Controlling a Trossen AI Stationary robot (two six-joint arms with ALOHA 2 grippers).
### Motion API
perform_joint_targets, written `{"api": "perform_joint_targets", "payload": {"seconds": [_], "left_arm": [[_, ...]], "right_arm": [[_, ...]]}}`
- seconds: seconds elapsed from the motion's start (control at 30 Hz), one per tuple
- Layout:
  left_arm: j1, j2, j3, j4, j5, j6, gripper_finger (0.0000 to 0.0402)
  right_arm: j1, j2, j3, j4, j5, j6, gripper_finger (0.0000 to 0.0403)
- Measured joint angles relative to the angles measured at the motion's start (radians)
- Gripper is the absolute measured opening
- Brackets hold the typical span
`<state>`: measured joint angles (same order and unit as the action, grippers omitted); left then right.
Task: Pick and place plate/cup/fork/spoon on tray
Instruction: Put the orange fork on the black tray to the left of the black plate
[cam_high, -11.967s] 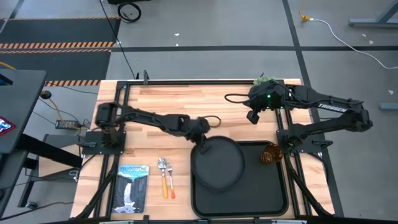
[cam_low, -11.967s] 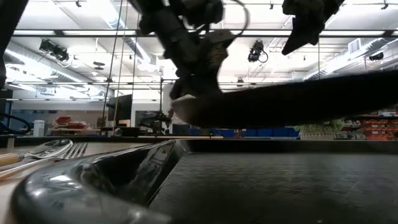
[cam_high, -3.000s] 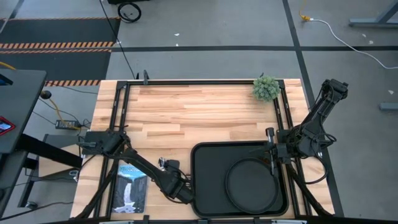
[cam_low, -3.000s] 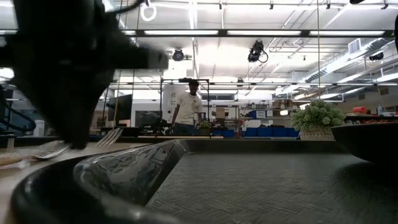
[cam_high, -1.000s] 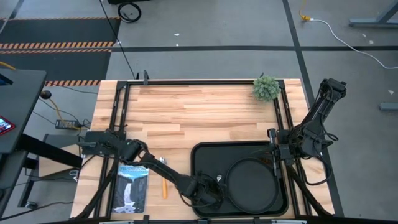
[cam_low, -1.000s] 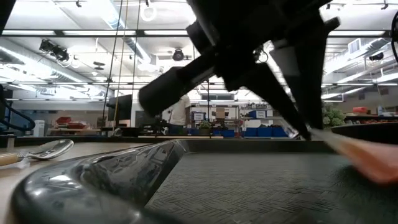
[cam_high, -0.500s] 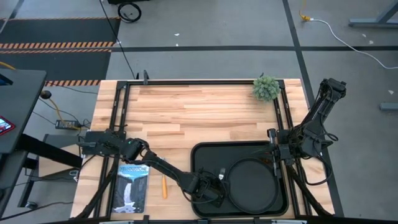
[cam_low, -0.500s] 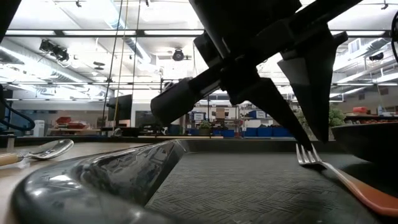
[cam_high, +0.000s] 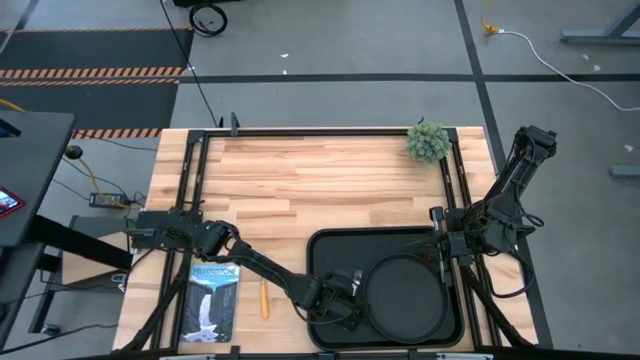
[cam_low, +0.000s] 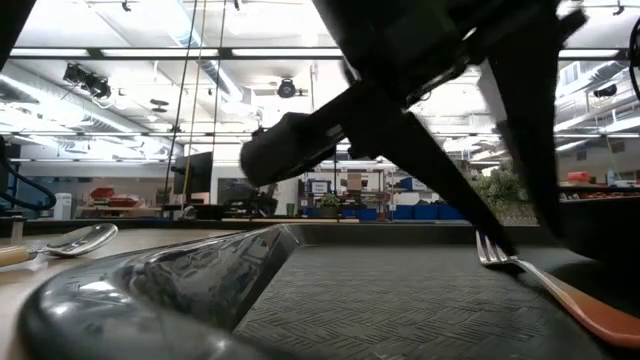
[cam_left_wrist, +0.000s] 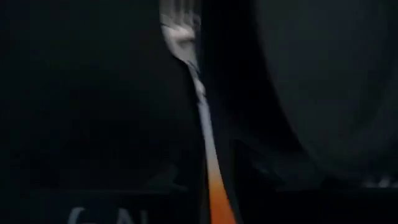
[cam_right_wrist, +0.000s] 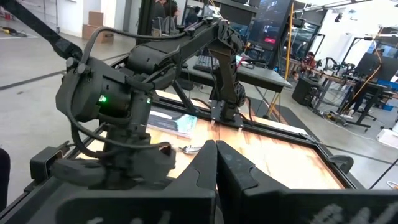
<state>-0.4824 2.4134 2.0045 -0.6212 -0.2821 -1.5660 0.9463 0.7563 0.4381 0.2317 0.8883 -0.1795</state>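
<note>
The fork (cam_high: 356, 277) lies flat on the floor of the black tray (cam_high: 315, 250), just left of the round black plate (cam_high: 405, 300), tines toward the far edge. It also shows in the low view (cam_low: 530, 275) and the left wrist view (cam_left_wrist: 202, 118). My left gripper (cam_high: 338, 298) is low over the fork's orange handle, open, with a finger on either side. The spoon (cam_high: 264, 298) lies on the wood left of the tray. My right gripper (cam_high: 438, 250) is shut and waits at the tray's right rim. The cup is out of view.
A booklet (cam_high: 213, 300) lies at the table's near left. A small green plant (cam_high: 427, 141) stands at the far right. The plate takes up the tray's right half. Bare wood lies across the table's far half.
My left gripper has brought the fork down onto the tray floor beside the plate and let it go. Its fingers have spread apart in the low view. It has moved toward the table's near edge. The fork now lies still.
</note>
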Motion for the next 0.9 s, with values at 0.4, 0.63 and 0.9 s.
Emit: {"api": "perform_joint_targets", "payload": {"seconds": [0.4, 0.63, 0.9], "left_arm": [[-0.011, 0.003, 0.0, -0.019, 0.169, 0.509, 0.0055], [-0.03, 0.003, 0.0, -0.002, 0.235, 0.661, 0.005], [-0.05, 0.003, 0.0, 0.016, 0.229, 0.688, 0.005]], "right_arm": [[0.0, 0.0, 0.0, 0.001, 0.0, 0.001, 0.0005], [0.0, 0.0, 0.0, 0.006, 0.0, 0.002, 0.0005], [0.0, 0.0, 0.0, 0.015, -0.001, 0.002, 0.0005]]}}
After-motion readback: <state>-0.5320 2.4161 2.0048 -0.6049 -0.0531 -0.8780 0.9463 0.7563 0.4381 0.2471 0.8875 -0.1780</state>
